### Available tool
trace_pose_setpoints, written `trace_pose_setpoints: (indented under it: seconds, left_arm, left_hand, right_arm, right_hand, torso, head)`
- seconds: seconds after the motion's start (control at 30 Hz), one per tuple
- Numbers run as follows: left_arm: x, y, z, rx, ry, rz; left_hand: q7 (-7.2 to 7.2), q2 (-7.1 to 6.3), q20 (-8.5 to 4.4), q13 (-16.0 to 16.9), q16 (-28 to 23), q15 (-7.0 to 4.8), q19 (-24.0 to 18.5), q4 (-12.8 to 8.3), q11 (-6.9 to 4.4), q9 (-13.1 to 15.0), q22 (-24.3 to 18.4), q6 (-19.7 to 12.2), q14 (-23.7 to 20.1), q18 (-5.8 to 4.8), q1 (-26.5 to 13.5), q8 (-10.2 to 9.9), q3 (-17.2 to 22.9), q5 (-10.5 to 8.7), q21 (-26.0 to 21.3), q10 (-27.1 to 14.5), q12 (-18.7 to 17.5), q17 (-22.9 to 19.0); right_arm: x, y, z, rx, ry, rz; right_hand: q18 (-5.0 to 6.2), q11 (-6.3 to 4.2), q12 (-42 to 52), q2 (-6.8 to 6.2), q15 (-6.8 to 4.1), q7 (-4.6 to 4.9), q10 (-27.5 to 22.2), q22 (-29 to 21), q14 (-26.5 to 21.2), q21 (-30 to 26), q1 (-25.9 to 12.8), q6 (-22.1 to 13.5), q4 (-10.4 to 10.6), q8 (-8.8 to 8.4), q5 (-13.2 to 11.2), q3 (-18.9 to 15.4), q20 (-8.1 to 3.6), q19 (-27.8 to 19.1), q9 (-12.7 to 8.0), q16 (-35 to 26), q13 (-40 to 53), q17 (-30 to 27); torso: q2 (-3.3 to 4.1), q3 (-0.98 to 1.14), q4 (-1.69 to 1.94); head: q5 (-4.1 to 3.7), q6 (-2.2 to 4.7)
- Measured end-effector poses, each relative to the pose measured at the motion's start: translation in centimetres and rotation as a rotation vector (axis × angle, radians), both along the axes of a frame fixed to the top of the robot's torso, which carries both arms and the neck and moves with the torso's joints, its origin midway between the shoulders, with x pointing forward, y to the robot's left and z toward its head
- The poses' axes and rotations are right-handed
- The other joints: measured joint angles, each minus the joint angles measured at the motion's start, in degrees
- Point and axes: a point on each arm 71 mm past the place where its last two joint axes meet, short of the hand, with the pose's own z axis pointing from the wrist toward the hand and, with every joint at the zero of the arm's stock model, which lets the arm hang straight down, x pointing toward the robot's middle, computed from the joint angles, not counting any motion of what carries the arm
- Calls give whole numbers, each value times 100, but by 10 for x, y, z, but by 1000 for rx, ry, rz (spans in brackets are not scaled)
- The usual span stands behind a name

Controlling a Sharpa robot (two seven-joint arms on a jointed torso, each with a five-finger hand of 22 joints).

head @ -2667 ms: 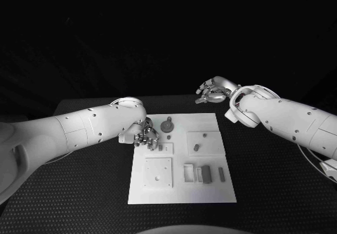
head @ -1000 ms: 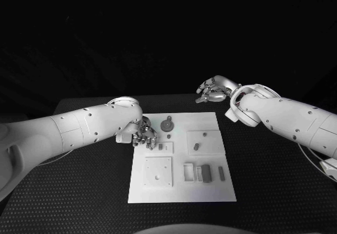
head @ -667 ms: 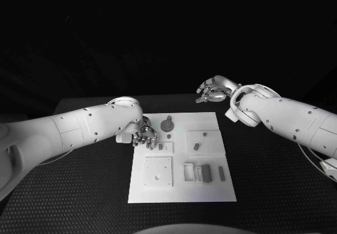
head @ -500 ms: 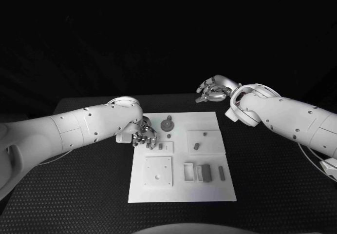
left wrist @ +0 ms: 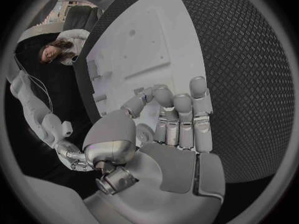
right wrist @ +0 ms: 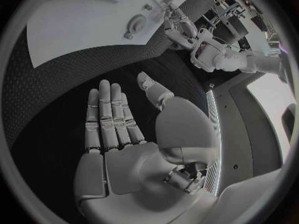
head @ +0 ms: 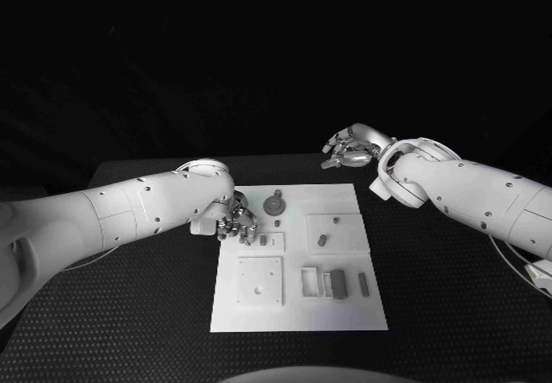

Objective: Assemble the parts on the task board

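Two hands, and they stand very differently. The left hand [head: 230, 221] hangs over the left edge of the task board [head: 299, 311], its fingers [left wrist: 181, 117] curled down together toward the white surface near a small part [head: 263, 239]. Whether anything is pinched between thumb and fingers I cannot tell; the left wrist view shows them bunched close, with nothing plainly in them. The right hand [head: 348, 152] is raised beyond the board's far edge, well apart from every part, and the right wrist view shows its palm flat and its fingers [right wrist: 109, 119] spread, holding nothing.

The board lies in the middle of the black table [head: 138, 319]. On it are a round part [head: 274, 205] near the far edge, a short part [head: 323, 238] on a raised square just right of centre, a square plate [head: 259, 281] with holes nearer the robot, and a cluster of narrow parts [head: 335, 283] beside it.

The assembly looks barely under way — most pieces lie loose. The main risk, I judge, is at the left fingers: bunched so tightly over a small piece, they could nudge it sideways or tip it rather than grip it. Pressing down at the board's edge could also shift the whole board, which would disturb every loose part on it.
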Motion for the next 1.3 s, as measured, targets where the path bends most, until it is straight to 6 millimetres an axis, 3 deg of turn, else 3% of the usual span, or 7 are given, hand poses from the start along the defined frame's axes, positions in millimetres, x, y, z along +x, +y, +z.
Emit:
trace_pose_setpoints:
  seconds: [0.33, 0.53, 0.6, 0.73, 1.2, 1.27, 1.3]
  left_arm:
    - [0, 0, 0, 1, -2, 1]
    - [0, 1, 0, 2, -1, 5]
    - [-2, 2, -5, 8, 6, 8]
    - [-2, 2, -5, 8, 7, 10]
    - [-2, 4, -6, 10, 1, 21]
    - [-2, 5, -6, 9, -1, 24]
    - [-2, 6, -6, 9, -2, 27]
  left_hand:
    - [0, -1, 1, -1, 0, 2, 1, 31, -8, 0, -1, 25, 2, 0, 1, -67, -31, -43, -23, 12, 0, -11]
    - [-64, -66, 1, -1, -22, 9, 0, 157, -19, -10, -1, 134, 9, 2, -59, -154, -527, -57, -76, 39, -40, -21]
    - [-159, -75, 1, -1, -45, 6, -2, 188, -27, 0, -1, 466, 9, 50, -199, -167, -653, -132, -89, 46, -40, -22]
    - [-195, -157, 8, -1, -44, -14, -10, 259, -9, -14, -1, 502, -11, 83, -297, -241, -768, -442, -133, 26, -67, -22]
    - [-195, -287, 8, -2, -44, -14, -11, 331, -42, -13, -2, 502, -11, 159, -391, -245, -840, -538, -156, -7, -67, -21]
    - [-195, -314, 8, -1, -44, -14, -11, 357, -43, -13, -2, 502, -11, 160, -418, -267, -863, -592, -156, -8, -86, -23]
    - [-194, -360, 8, -1, -46, -16, -11, 391, -42, -11, -2, 501, -13, 160, -425, -267, -866, -745, -160, -9, -101, -28]
  right_arm:
    - [0, 0, 0, 0, 0, 0]
    - [0, 0, 0, 0, 1, 0]
    - [0, -1, 0, 0, 1, 0]
    - [0, -1, 0, -1, 1, 0]
    - [0, -1, 0, -1, 1, 0]
    - [0, -1, 0, -1, 1, 0]
    - [0, -1, 0, -1, 1, 0]
  right_hand:
    - [3, 0, 0, 0, 0, -1, 0, 5, 0, 0, 0, 1, 0, 0, 0, 0, 0, 0, -5, 0, 1, 7]
    - [3, 0, 0, 0, 0, -2, 0, 5, 0, 0, 0, 2, 0, 0, 0, 0, 0, 0, -5, -22, -5, 14]
    - [3, 0, 0, 0, 0, -2, 0, 5, 0, -20, 0, 2, 0, 0, 0, 0, 0, 0, -5, -22, -5, 19]
    - [4, 0, 0, 0, 0, -2, 0, 5, 1, -23, 0, 3, 0, 0, 0, 0, 0, 0, -11, -22, -5, 20]
    - [5, 0, 0, 0, -1, 10, 0, 10, 1, -23, 0, -10, 0, 0, 0, 0, -1, 1, -10, -44, -4, 32]
    - [5, 0, 0, 0, -1, 10, 0, 10, 1, -22, 0, -10, 0, 0, 0, 0, 0, 1, -10, -44, -4, 32]
    - [5, 0, 0, 0, -1, 10, 0, 10, 1, -22, 0, -10, 0, 0, 0, 0, 0, 1, -10, -44, -6, 36]
  torso:
    - [1, -2, 2]
    - [2, 0, 2]
    - [2, 2, 1]
    - [2, 3, -1]
    - [2, 0, 1]
    - [2, -2, 1]
    - [2, -3, 1]
  head:
    - [-12, 0]
    - [-12, -4]
    - [-15, -4]
    - [-15, -4]
    - [-20, 4]
    - [-20, 7]
    - [-20, 7]
